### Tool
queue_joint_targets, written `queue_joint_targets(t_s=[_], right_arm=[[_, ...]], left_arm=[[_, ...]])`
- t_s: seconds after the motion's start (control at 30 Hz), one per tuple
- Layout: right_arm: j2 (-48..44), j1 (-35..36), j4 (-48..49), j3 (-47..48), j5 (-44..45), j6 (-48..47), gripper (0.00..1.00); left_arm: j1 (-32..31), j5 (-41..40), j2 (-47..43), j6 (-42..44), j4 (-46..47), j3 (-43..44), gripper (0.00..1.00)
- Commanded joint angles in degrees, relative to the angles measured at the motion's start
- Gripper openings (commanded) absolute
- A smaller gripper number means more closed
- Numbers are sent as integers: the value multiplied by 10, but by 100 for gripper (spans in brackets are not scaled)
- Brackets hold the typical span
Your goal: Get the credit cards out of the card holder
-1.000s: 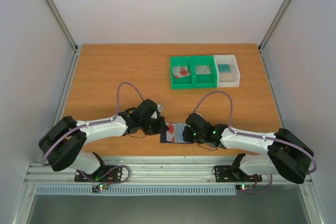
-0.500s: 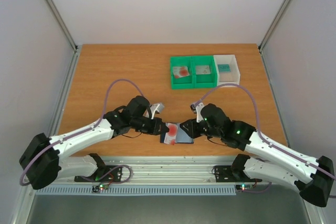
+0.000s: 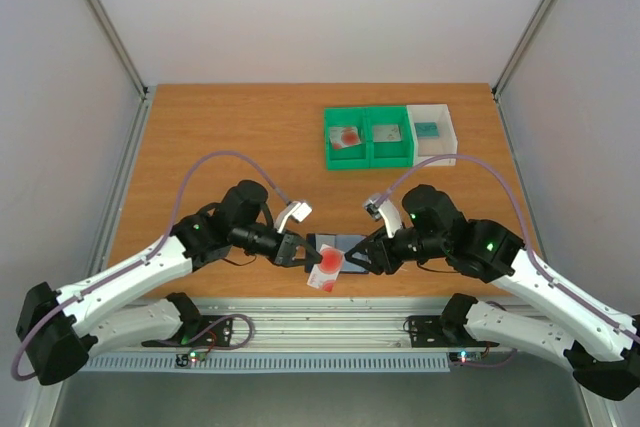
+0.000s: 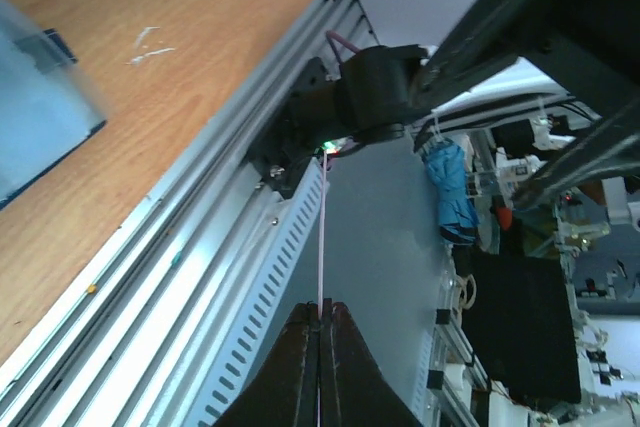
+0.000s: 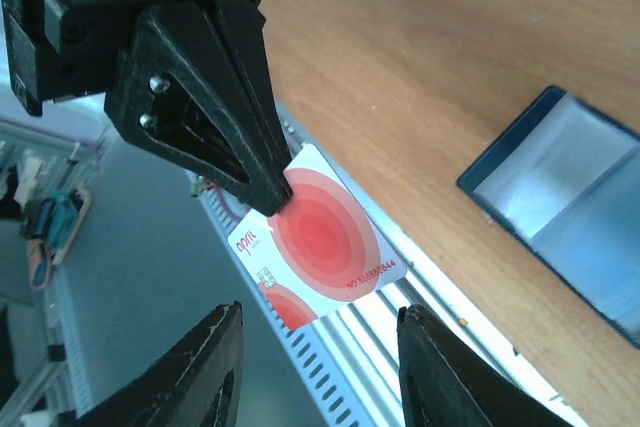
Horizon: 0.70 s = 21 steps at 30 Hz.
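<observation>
You see the card holder lying open and flat near the bench's front edge, dark navy with a pale grey-blue panel. One credit card, white with red rings, hangs tilted beside it, pinched by the left tool.

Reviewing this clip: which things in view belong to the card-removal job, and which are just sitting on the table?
In the job: red-and-white card, pinched in the left tool; navy card holder, lying on the table; right tool, open near the card.
Lying about: two green bins and a white bin at the far side, each holding a small flat item.
</observation>
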Motion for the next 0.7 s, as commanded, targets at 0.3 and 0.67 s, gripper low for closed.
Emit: queue_joint_targets(t_s=[0.3, 0.67], right_arm=[[41, -27, -18, 24, -113, -11, 47], [30, -41, 11, 1, -181, -14, 19]], left_arm=[[-3, 104, -29, 0, 69, 9, 0], [-3, 102, -32, 7, 79, 1, 1]])
